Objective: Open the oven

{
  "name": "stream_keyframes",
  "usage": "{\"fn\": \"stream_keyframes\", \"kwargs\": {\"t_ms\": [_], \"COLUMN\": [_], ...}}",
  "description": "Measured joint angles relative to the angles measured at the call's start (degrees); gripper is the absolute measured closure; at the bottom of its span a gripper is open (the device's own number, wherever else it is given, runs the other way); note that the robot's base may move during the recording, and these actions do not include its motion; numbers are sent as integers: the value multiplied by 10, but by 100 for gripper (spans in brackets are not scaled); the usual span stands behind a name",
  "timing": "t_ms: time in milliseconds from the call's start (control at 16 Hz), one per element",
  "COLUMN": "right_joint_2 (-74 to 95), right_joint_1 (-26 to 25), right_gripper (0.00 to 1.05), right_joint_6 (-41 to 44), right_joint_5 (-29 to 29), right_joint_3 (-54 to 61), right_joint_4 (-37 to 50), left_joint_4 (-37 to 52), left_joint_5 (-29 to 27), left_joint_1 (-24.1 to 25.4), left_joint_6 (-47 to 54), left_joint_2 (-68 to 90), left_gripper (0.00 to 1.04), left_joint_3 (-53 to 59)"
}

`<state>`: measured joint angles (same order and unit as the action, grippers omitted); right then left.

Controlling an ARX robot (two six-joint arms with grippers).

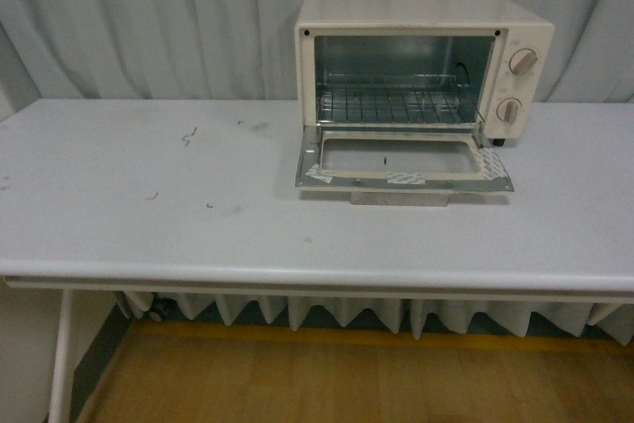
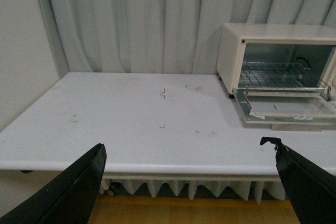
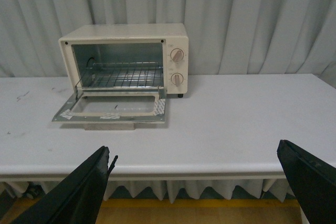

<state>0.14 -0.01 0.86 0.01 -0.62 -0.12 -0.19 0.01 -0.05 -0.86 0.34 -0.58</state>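
The cream-white oven (image 1: 421,22) stands at the back right of the white table (image 1: 198,225). Its glass door (image 1: 401,158) lies folded down flat, with the beige bar handle (image 1: 398,197) at its front edge. The wire rack (image 1: 396,104) shows inside, and two round knobs (image 1: 516,84) sit on the right. The oven also shows in the left wrist view (image 2: 231,51) and the right wrist view (image 3: 126,31). My left gripper (image 2: 189,182) and right gripper (image 3: 194,182) are open and empty, held off the table's front edge, far from the oven. Neither arm shows in the front view.
A grey curtain (image 1: 149,17) hangs behind the table. A wall (image 2: 21,51) stands at the table's left end. Small dark marks (image 1: 188,136) dot the tabletop. Wooden floor (image 1: 327,383) lies below the front edge.
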Motion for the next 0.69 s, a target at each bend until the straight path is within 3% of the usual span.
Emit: {"fn": "stream_keyframes", "kwargs": {"t_ms": [689], "right_joint_2": [0], "right_joint_1": [0], "right_gripper": [6], "right_joint_6": [0], "right_joint_5": [0], "right_joint_3": [0], "right_joint_4": [-1], "left_joint_4": [0], "left_joint_5": [0], "left_joint_1": [0], "left_joint_6": [0], "left_joint_2": [0], "left_gripper": [7], "left_joint_3": [0]}}
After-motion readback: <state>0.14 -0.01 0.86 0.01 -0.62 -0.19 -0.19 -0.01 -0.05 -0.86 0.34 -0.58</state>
